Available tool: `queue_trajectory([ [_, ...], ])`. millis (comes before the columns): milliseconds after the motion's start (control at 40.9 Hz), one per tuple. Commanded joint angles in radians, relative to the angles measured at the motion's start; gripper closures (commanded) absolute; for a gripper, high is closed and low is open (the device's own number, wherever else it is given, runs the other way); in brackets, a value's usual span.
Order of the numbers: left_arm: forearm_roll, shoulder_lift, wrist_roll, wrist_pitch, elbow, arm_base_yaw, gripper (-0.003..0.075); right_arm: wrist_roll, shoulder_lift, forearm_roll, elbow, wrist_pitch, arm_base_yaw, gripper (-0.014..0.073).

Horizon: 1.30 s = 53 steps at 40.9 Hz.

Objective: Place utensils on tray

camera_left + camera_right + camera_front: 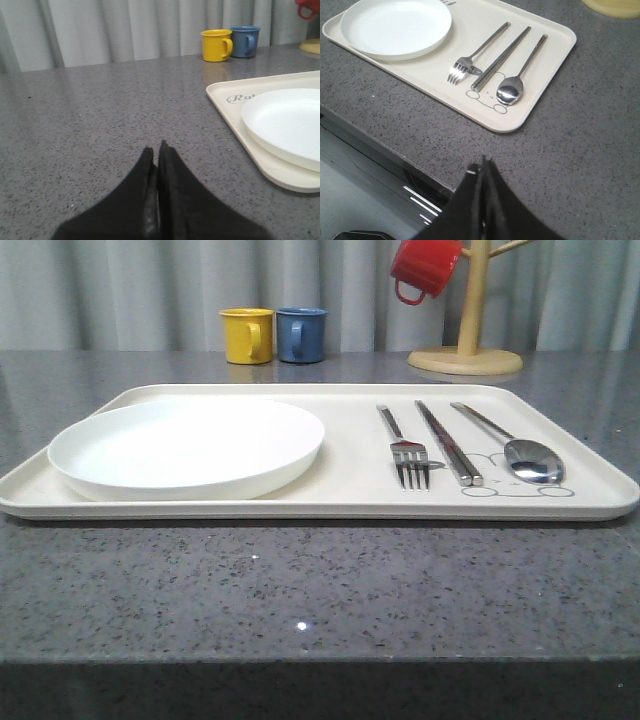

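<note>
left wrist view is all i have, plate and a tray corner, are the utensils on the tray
Observer: Yes. The fork, chopsticks and spoon lie side by side on the tray, right of the plate.
Operator: where's the right gripper
Observer: The right gripper is shut, over the counter off the tray's near right corner.
Operator: is anything touching the utensils
Observer: No, neither gripper is touching them. The left gripper is shut too.
</note>
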Motion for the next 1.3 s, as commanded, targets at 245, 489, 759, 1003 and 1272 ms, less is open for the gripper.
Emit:
queue_trajectory([
  [245,-0.013,-0.054,0.002,-0.213,0.066,0.048,0.0738,-0.007,0.012,-0.008,-0.023,-0.068,-0.002,0.0662],
  [489,-0.013,-0.054,0.002,-0.213,0.066,0.057,0.0738,-0.007,0.012,-0.008,-0.023,-0.068,-0.002,0.0662],
  [759,-0.013,-0.054,0.002,-0.213,0.066,0.057,0.0738,-0.007,0.012,-0.008,-0.023,-0.068,-0.002,0.0662],
  [1003,-0.013,-0.054,0.002,-0.213,0.066,0.057,0.0738,-0.007,0.012,-0.008,-0.023,-0.068,-0.002,0.0662],
  [1272,-0.013,-0.054,0.002,-0.213,0.066,0.057,0.0738,-0.007,0.012,-0.008,-0.023,-0.068,-0.002,0.0662],
])
